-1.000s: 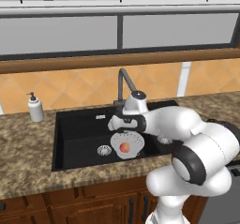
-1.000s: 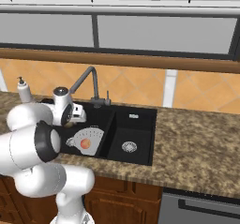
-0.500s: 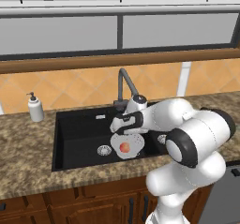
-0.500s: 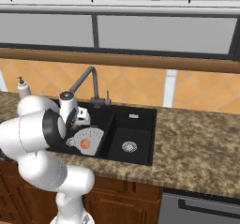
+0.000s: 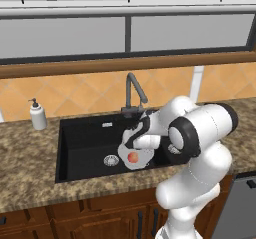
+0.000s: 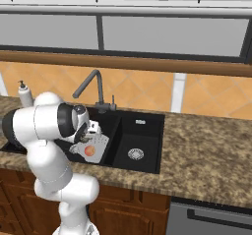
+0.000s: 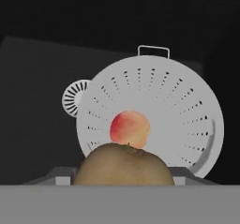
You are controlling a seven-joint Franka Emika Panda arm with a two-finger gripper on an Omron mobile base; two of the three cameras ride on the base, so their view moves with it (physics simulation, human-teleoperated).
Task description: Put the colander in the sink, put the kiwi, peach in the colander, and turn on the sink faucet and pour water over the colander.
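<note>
The two-finger gripper [image 7: 123, 183] is pinching the small brown fuzzy kiwi [image 7: 123, 164], which bulges up at six o'clock in the hand view; the grey finger pads themselves are visible on both sides of the fruit. Directly beyond it lies the pale grey-white round perforated colander [image 7: 154, 120], seen from straight above, with the round orange-red peach [image 7: 130, 129] already resting near its middle. A silver drain [image 7: 74, 98] peeks out at the colander's nine o'clock edge.

The step in hand looks like the delivery of the second fruit: colander placed, peach in, kiwi poised over the bowl. The next move calls for lowering a little and parting the fingers so that the kiwi drops beside the peach rather than rolling off it (a release from too high risks a bounce over the rim).

The base views add what the hand view lacks: the colander [image 5: 134, 158] sits in the large basin of the black rectangular double-basin sink [image 5: 82, 138], with the dark grey gooseneck sink faucet [image 5: 132, 94] at twelve o'clock behind it, untouched, and a white soap pump bottle [image 5: 37, 116] well apart on the counter. In them the arm covers the kiwi.
</note>
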